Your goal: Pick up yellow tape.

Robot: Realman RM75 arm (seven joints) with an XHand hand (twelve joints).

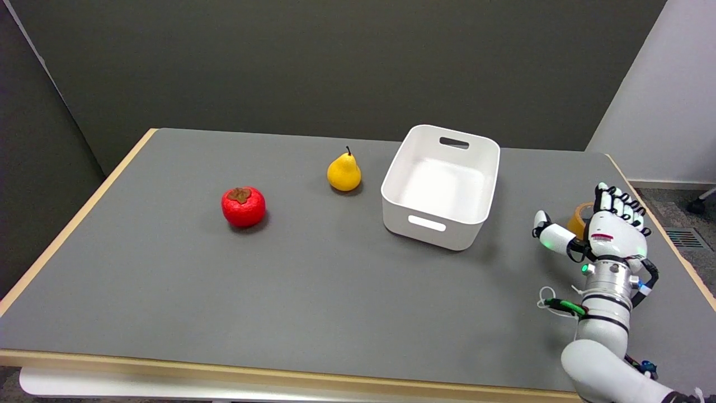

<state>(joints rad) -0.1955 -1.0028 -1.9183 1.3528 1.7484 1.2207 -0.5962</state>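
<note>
1. Grey tabletop (335, 291) w/ pale wood edging fills most of the frame; dark grey wall behind, lighter wall panel at upper right
2. Yellow tape (579, 219) sits at right side of frame, near the tabletop's right edge; only part of the roll shows, rest hidden behind the robot hand
3. Right robot hand (607, 232) at lower right of frame, back of the hand toward the camera, fingers apart and pointing up-frame, thumb stuck out to the left; released, nothing held
4. Tape shows in the gap between thumb and fingers; can't tell if hand touches it or just sits in front
5. White arm runs down from the robot hand to the lower right corner, w/ green lights near thumb base and wrist, and a green-and-white cable bit on the wrist's left side
6. White bin (442, 184) right of center, upright, slot handles on near and far walls, inside looks bare; well apart from the tape, to its left
7. Yellow pear (344, 172) upright just left of the bin, not touching it
8. Red persimmon (243, 206) w/ brown calyx further left, apart from the pear, approx mid-left of frame
</note>
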